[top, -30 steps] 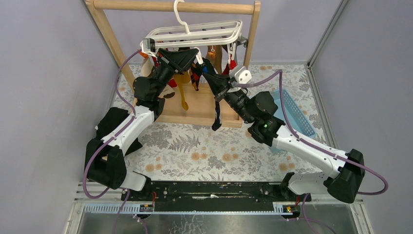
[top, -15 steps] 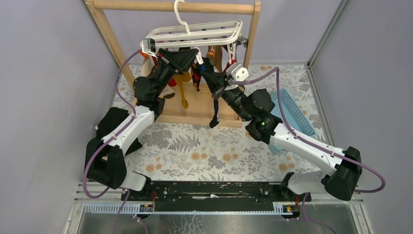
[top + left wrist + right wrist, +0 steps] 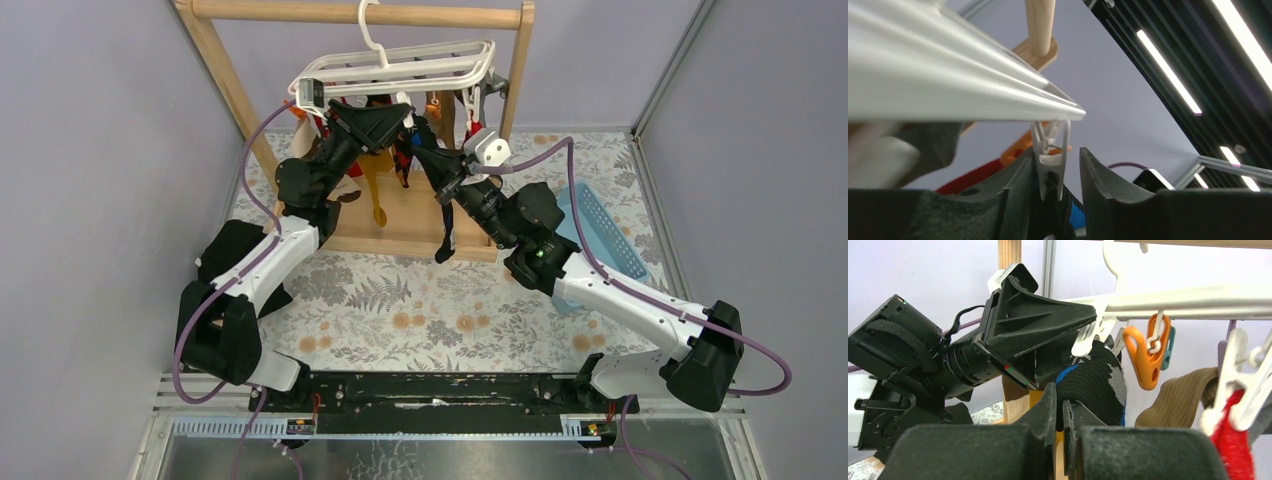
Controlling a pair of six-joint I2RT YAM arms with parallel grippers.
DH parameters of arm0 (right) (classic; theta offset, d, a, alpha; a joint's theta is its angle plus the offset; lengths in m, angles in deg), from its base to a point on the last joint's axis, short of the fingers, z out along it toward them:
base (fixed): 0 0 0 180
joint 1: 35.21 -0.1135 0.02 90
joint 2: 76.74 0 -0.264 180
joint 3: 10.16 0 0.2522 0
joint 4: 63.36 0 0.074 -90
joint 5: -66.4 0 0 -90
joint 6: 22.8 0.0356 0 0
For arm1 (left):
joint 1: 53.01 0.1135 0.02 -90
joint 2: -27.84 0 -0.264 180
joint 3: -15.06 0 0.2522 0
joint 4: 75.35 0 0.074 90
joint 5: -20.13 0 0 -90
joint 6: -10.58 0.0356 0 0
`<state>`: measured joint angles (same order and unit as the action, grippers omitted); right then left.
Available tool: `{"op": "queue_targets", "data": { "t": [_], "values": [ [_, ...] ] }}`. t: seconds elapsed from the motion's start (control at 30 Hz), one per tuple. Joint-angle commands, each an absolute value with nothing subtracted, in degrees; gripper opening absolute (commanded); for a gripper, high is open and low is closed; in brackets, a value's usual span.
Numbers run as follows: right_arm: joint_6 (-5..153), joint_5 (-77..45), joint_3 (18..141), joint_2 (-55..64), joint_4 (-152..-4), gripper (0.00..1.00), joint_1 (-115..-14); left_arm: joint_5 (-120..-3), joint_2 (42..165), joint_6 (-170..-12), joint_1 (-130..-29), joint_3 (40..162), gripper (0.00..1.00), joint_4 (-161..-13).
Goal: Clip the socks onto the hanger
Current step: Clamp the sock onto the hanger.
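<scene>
The white hanger (image 3: 400, 68) hangs by its hook from the wooden rail, with several socks clipped under it. My left gripper (image 3: 405, 112) is up under the frame. In the left wrist view its jaws (image 3: 1055, 165) stand open round a white clip (image 3: 1050, 150), which leans on the left finger with a gap to the right finger. The clip bites the top of the black sock with blue (image 3: 1050, 200). My right gripper (image 3: 1059, 405) is shut on that black sock (image 3: 1098, 375) just below the clip (image 3: 1085, 340). The sock's tail (image 3: 445, 235) dangles down.
The wooden rack (image 3: 360, 14) stands on a wooden base (image 3: 400, 225). A mustard sock (image 3: 375, 180), a brown sock (image 3: 1178, 400) and a red sock (image 3: 1230, 440) hang nearby, beside an orange clip (image 3: 1138, 355). A blue basket (image 3: 600, 225) sits at the right.
My left jaws have spread apart off the white clip, which stays closed on the black sock. The right gripper moved slightly left toward the hanger, still holding the sock.
</scene>
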<state>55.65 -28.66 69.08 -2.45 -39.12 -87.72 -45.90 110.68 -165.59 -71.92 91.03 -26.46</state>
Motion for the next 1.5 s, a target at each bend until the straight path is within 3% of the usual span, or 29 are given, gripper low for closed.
{"op": "queue_targets", "data": {
  "t": [0.0, 0.17, 0.27, 0.3, 0.4, 0.43, 0.5, 0.6, 0.83, 1.03, 1.23, 1.47],
  "values": [
    [55.5, -28.7, 71.2, -2.6, -36.5, 0.0, -88.0, -41.9, 111.2, -166.8, -72.6, 90.6, 0.47, -21.5],
    [55.4, -29.0, 71.4, -2.1, -36.3, 0.0, -87.7, -41.9, 112.1, -167.3, -72.6, 90.5, 0.48, -20.6],
    [55.4, -29.6, 71.6, -1.7, -36.5, 0.0, -87.5, -41.8, 112.4, -167.5, -72.6, 90.4, 0.54, -20.2],
    [55.4, -30.0, 71.7, -1.6, -36.7, 0.04, -87.5, -41.9, 112.3, -167.2, -72.5, 90.4, 0.57, -20.5],
    [55.1, -30.9, 71.7, -1.4, -37.5, 0.57, -87.3, -42.8, 111.6, -165.4, -72.4, 89.6, 0.66, -22.8],
    [55.1, -31.2, 71.6, -1.5, -37.7, 0.69, -87.3, -43.1, 111.1, -164.3, -72.4, 89.5, 0.68, -24.6],
    [55.1, -31.9, 70.9, -1.7, -38.1, 0.82, -87.3, -43.9, 109.8, -161.0, -72.4, 89.5, 0.7, -31.5],
    [55.5, -32.9, 69.2, -2.3, -38.3, 0.89, -87.1, -47.6, 107.1, -155.3, -72.5, 88.8, 0.74, -41.5],
    [57.0, -34.8, 63.6, -4.8, -38.9, 0.93, -86.4, -59.3, 101.4, -139.4, -72.5, 87.7, 0.86, -60.6],
    [59.3, -36.5, 56.8, -10.3, -38.0, 0.94, -85.0, -67.7, 100.1, -133.0, -72.9, 83.8, 0.98, -67.9],
    [60.1, -39.8, 49.8, -17.7, -40.0, 0.94, -84.6, -81.0, 96.1, -125.0, -76.7, 79.8, 0.99, -74.3],
    [61.6, -45.4, 40.6, -28.9, -42.7, 0.95, -84.2, -82.5, 90.7, -125.2, -79.0, 74.8, 0.99, -75.2]
  ]
}}
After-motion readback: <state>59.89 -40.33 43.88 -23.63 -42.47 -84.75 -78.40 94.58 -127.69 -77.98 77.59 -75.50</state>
